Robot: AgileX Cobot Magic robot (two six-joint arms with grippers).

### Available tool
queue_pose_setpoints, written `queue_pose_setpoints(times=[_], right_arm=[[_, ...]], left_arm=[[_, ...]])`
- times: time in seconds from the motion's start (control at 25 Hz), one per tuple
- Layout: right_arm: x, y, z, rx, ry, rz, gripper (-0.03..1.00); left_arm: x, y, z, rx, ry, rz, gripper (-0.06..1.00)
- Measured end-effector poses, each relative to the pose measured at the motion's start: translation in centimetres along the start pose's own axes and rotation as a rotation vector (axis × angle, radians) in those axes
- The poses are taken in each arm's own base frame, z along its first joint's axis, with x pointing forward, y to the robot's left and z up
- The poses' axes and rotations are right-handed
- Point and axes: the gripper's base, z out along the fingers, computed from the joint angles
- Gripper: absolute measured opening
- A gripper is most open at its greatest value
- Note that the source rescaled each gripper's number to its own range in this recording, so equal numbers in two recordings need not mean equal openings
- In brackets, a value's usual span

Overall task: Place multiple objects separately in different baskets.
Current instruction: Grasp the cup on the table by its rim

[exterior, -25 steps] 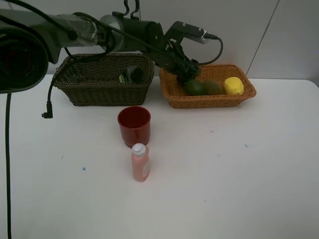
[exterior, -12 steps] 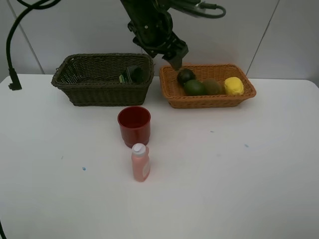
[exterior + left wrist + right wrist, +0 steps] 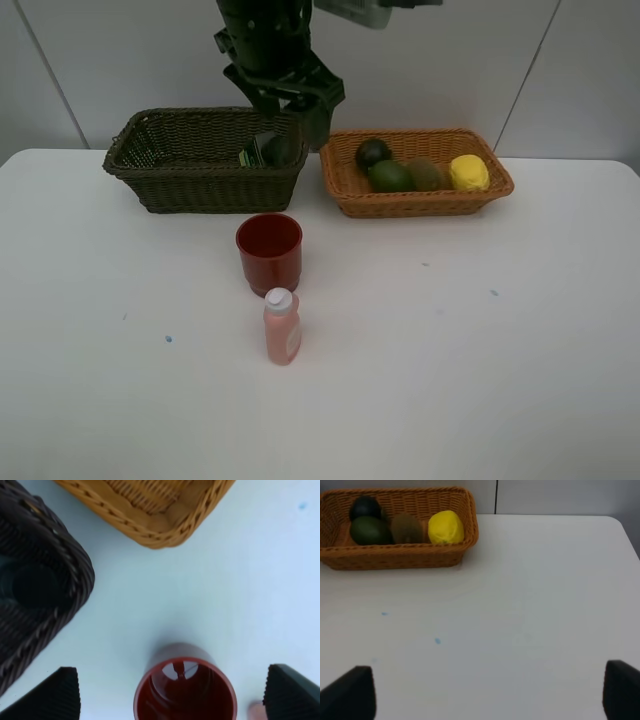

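Observation:
My left gripper (image 3: pixel 293 108) hangs open and empty above the right end of the dark basket (image 3: pixel 150 160), near the gap to the orange basket (image 3: pixel 415 203). In the left wrist view the left gripper (image 3: pixel 172 692) looks straight down on the red cup (image 3: pixel 185 692), its fingertips (image 3: pixel 55 695) far apart. The red cup (image 3: pixel 269 252) stands upright in front of the baskets, with the pink bottle (image 3: pixel 282 327) just before it. A black bottle (image 3: pixel 268 150) lies in the dark basket. Dark fruit (image 3: pixel 373 153), lime (image 3: pixel 390 176), kiwi (image 3: pixel 426 174) and lemon (image 3: pixel 469 172) sit in the orange basket. My right gripper (image 3: pixel 485 692) is open over bare table.
The white table (image 3: pixel 480 330) spreads wide in front and to the right. A grey wall stands close behind both baskets. In the right wrist view the orange basket (image 3: pixel 395 557) lies well ahead of the fingers.
The left arm has swung left and risen, from over the orange basket to above the dark basket's right end. The dark fruit now lies uncovered in the orange basket.

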Motion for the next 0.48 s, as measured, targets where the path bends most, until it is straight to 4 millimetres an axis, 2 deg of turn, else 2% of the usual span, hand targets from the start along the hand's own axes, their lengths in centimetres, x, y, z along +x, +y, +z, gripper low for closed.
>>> queue_pose_setpoints(times=[0.28,0.48], right_arm=[[0.0,0.0,0.0,0.0,0.0,0.0,0.99],[0.0,0.0,0.0,0.0,0.0,0.0,0.99]], left_arm=[[2.8,0.3,3.5,-0.023,0.164,0.011,0.95],[4.2,1.0,5.0,-0.053,0.227,0.018,0.95]])
